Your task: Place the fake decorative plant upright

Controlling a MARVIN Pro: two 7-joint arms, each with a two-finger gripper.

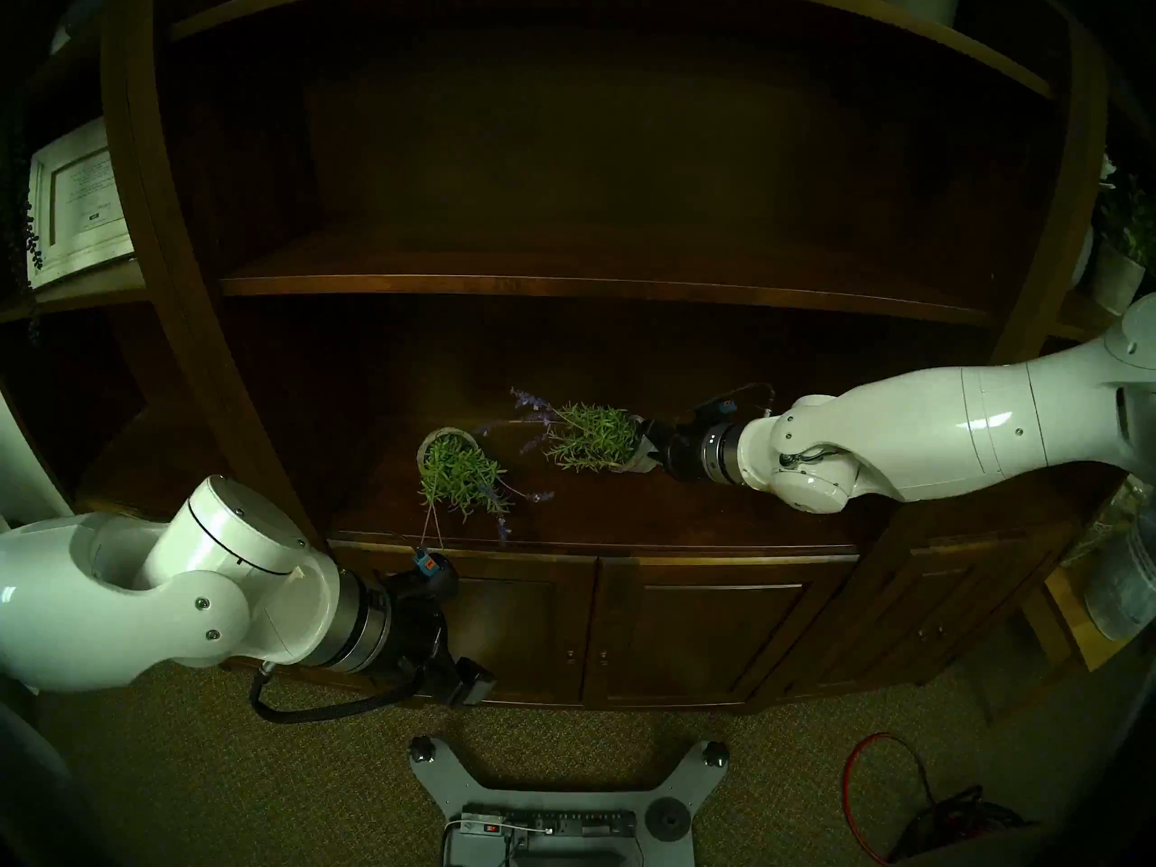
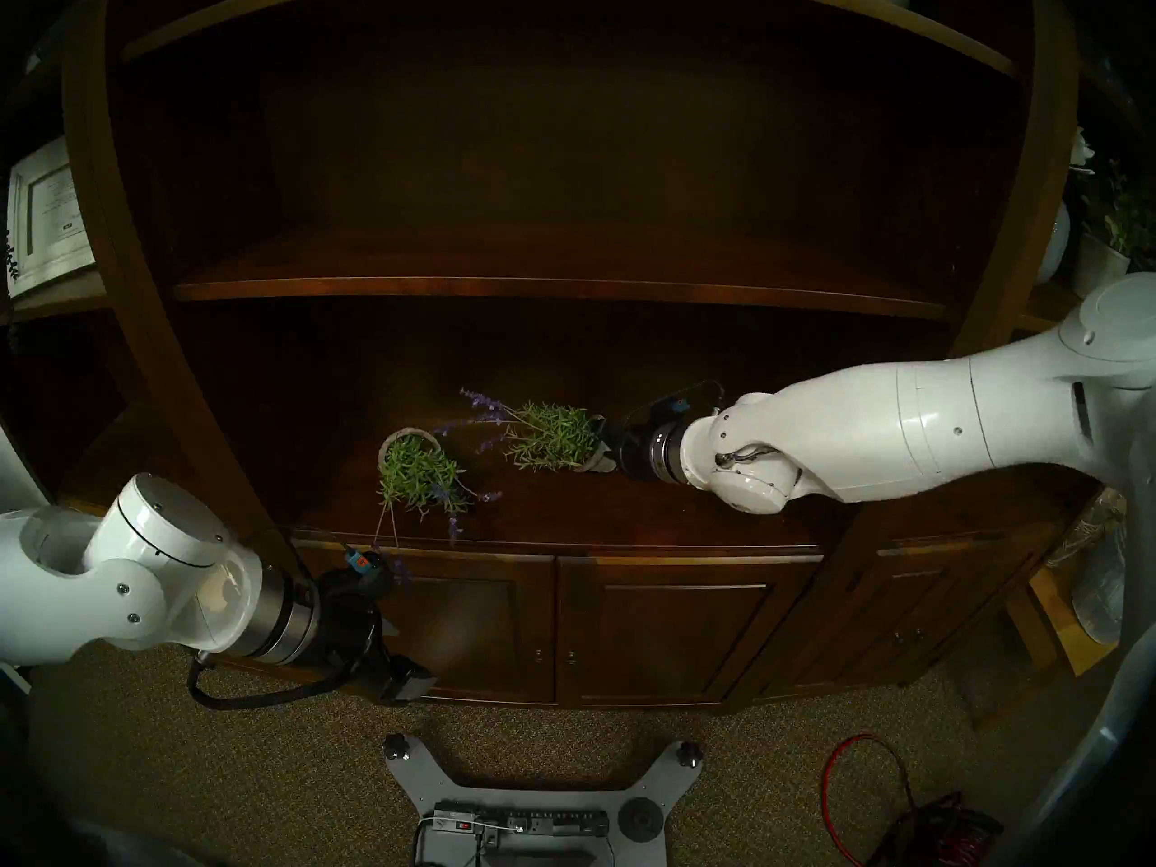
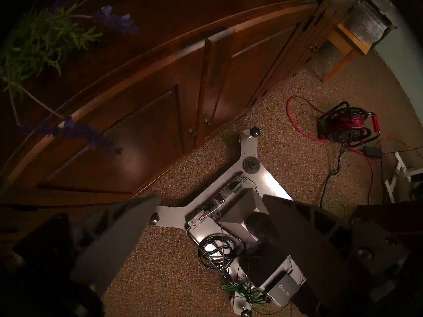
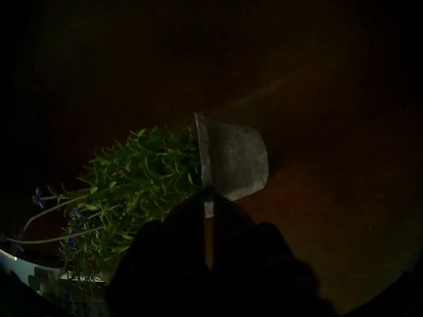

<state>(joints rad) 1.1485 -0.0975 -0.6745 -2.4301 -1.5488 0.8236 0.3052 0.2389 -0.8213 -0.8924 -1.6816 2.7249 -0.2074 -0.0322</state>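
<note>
Two white arms are flanking a dark wooden cabinet [image 1: 187, 234], the biggest thing in sight, its shelves standing bare above a counter [image 1: 625, 521] and closed doors below. On the carpet in front, the robot's grey base plate [image 1: 438, 790] is lying beside a red cable reel [image 3: 343, 124]. The right arm [image 1: 938, 434] is reaching in over the counter from the side; the left arm [image 1: 206, 572] is hanging in front of the cabinet's lower left door, well apart from the plants. Two fake plants are sitting on the counter. The left plant [image 1: 460, 471] is lying tipped toward the front edge, its round pot rim facing up and forward, and its purple-tipped stems are reaching past the counter's edge. The right plant [image 1: 588, 437] is lying on its side with foliage pointing left and its grey pot [image 4: 238, 158] toward the right arm. The right gripper [image 4: 208, 202] is pinching that pot's rim, jaws clenched on it edge-on in the wrist view. The left gripper [image 3: 210, 209] is standing released, fingers spread wide over the carpet and base, grasping nothing.
</note>
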